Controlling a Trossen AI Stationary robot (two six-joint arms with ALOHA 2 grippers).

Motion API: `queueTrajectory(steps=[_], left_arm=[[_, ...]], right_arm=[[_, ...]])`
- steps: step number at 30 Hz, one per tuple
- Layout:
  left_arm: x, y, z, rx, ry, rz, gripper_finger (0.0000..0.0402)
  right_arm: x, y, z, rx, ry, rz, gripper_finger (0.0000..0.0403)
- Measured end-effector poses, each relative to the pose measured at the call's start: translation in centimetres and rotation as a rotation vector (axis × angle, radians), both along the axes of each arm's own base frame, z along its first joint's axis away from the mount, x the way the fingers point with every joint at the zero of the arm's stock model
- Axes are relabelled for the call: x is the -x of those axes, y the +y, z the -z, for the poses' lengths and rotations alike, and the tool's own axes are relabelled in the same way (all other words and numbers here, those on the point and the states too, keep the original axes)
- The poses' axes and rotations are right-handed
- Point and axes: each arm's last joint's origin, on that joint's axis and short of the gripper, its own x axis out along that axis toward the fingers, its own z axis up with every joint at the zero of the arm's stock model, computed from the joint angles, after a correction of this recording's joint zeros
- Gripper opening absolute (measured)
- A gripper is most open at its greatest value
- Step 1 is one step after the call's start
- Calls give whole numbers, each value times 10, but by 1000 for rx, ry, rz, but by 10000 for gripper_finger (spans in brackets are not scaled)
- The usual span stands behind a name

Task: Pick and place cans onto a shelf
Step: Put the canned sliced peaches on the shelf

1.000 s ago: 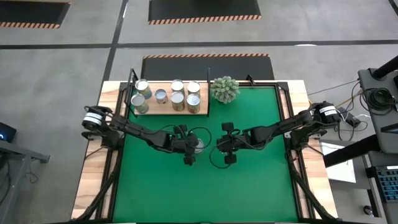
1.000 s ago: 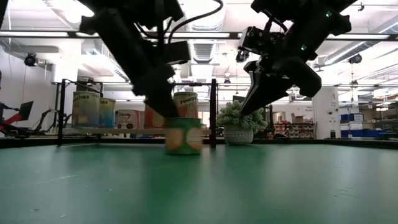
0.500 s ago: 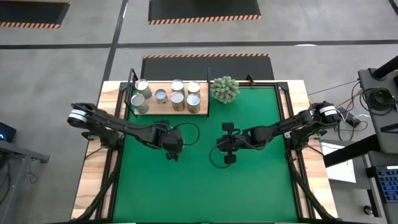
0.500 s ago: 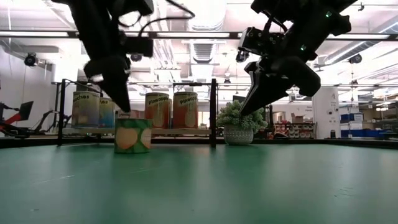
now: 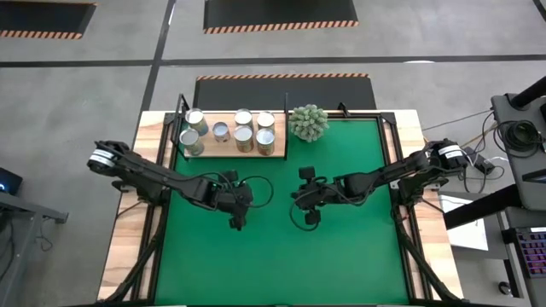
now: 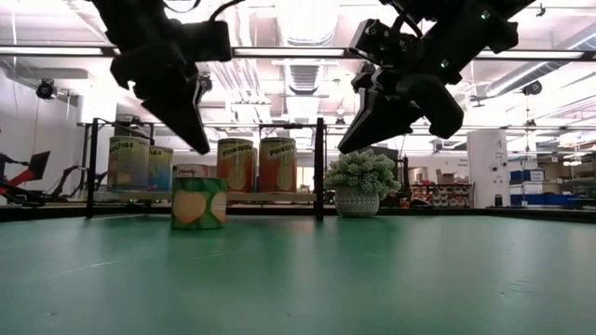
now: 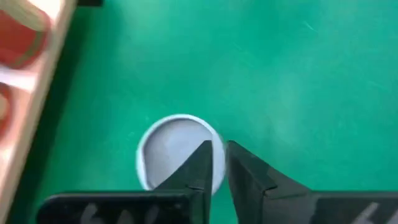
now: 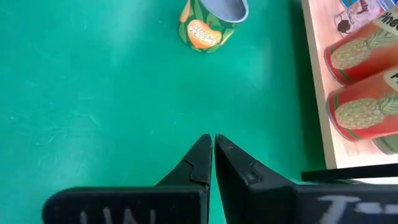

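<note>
One can with a green label and a silver top stands upright on the green mat; it shows in the low view (image 6: 198,203), the left wrist view (image 7: 166,149) and the right wrist view (image 8: 211,18). My left gripper (image 6: 200,144) (image 7: 217,149) hangs just above it, fingers almost together, touching nothing; in the high view it (image 5: 237,207) hides the can. Several cans (image 5: 243,132) stand on the pale wooden shelf (image 5: 229,153) at the far left. My right gripper (image 5: 305,203) (image 8: 212,142) is shut and empty above mid-mat.
A spiky grey-green plant ball (image 5: 308,122) in a pot (image 6: 358,203) stands at the mat's far edge, right of the shelf. A dark upright post (image 6: 319,167) stands at the shelf's right end. Open green mat lies toward the near edge.
My left gripper moved toward the table's left edge at the top of the green can, which slid left along the mat and stayed upright. The gripper then rose clear of it. My right gripper shifted slightly toward the left and up.
</note>
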Motion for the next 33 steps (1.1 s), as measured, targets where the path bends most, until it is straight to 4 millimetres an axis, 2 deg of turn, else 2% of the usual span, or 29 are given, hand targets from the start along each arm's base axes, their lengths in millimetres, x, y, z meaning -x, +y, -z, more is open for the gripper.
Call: queueTrajectory(steps=[9,14,18,24,29,33], left_arm=[[-6,-2,25,-21,59,27,146],[-7,-1,39,-58,115,48,173],[-8,-1,43,-94,136,75,134],[-7,-1,40,-112,146,100,16],[4,2,32,-154,220,193,15],[21,10,15,-202,304,272,4]], right_arm=[[0,-1,0,-9,-4,8,9],[0,-1,-1,-10,-4,8,9],[0,-1,-1,-10,-4,8,9],[0,0,-1,-11,-10,8,9],[0,-1,0,-11,-10,8,9],[0,0,0,-18,-14,13,9]])
